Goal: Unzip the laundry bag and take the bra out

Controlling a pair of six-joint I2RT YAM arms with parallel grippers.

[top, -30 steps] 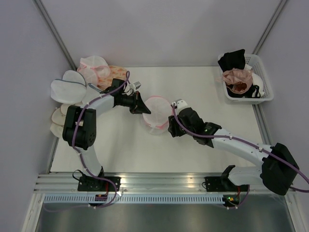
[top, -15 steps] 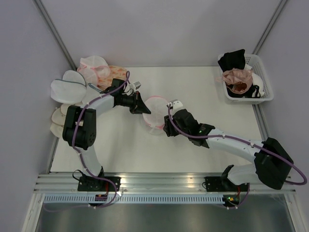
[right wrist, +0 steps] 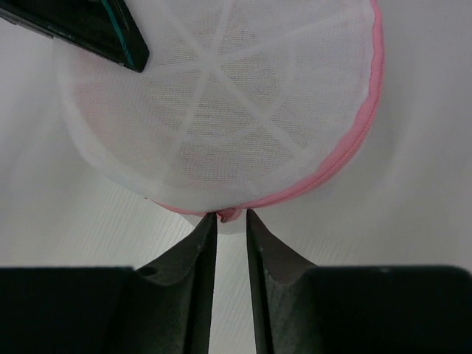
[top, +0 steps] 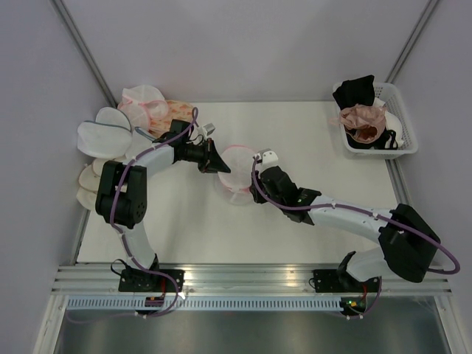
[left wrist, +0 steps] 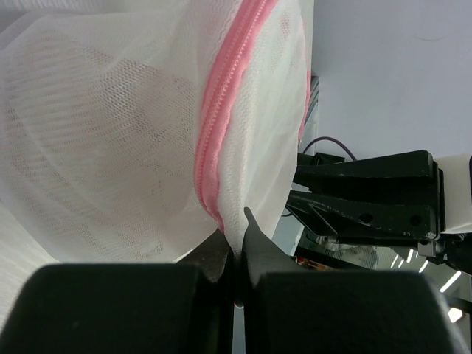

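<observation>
The laundry bag (top: 237, 173), a round white mesh pouch with a pink zipper rim, is held just above the table's middle. My left gripper (top: 220, 168) is shut on its left edge; in the left wrist view the fingers (left wrist: 237, 236) pinch the mesh next to the pink zipper (left wrist: 221, 110). My right gripper (top: 251, 194) is at the bag's near right rim. In the right wrist view its fingers (right wrist: 230, 221) stand narrowly apart with the pink zipper pull (right wrist: 230, 214) between the tips. The zipper looks closed. The bra shows only as a faint pale shape through the mesh (right wrist: 221, 96).
A white basket (top: 404, 144) at the back right holds a black garment (top: 354, 92) and a dusty-pink bra (top: 363, 118). Several white mesh bags (top: 103, 136) and an orange-patterned pouch (top: 173, 110) lie piled at the back left. The right arm's forearm (top: 346, 217) crosses the table's near right.
My right gripper has moved left and closer to the bag, ending with its fingertips at the zipper pull. The left gripper and the bag have stayed put.
</observation>
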